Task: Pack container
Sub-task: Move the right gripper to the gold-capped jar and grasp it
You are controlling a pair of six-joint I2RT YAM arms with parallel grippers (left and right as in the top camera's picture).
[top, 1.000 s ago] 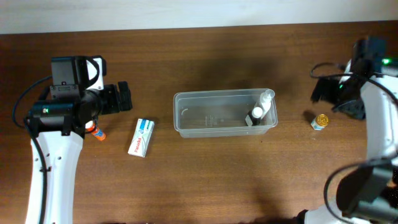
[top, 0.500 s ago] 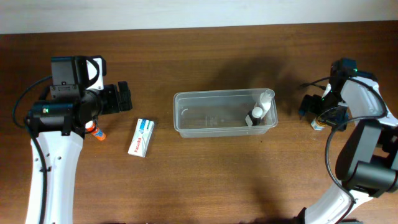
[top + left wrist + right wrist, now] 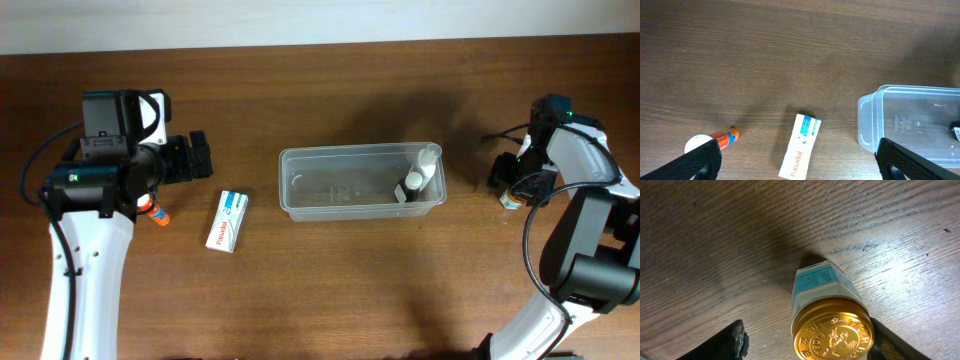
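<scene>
The clear plastic container [image 3: 350, 151] sits mid-table, and a white bottle with a dark label [image 3: 418, 176] lies in its right end. A small jar with a gold lid [image 3: 513, 194] stands to the container's right. My right gripper [image 3: 508, 180] is open and straddles the jar. In the right wrist view the jar [image 3: 832, 330] sits between the fingers [image 3: 807, 345], close against the right finger. My left gripper [image 3: 200, 157] is open and empty at the left, above a Panadol box [image 3: 227, 220]. In the left wrist view the box [image 3: 801, 150] lies between the wide-open fingers [image 3: 800, 167], with the container [image 3: 867, 107] at the right.
An orange tube with a white cap [image 3: 155, 212] lies left of the Panadol box and also shows in the left wrist view [image 3: 722, 139]. The table is dark brown wood, and a pale wall runs along its far edge.
My right arm has swung in from the far right and come down over the gold-lidded jar, which now sits between its fingers. The left arm and the other objects have not moved.
</scene>
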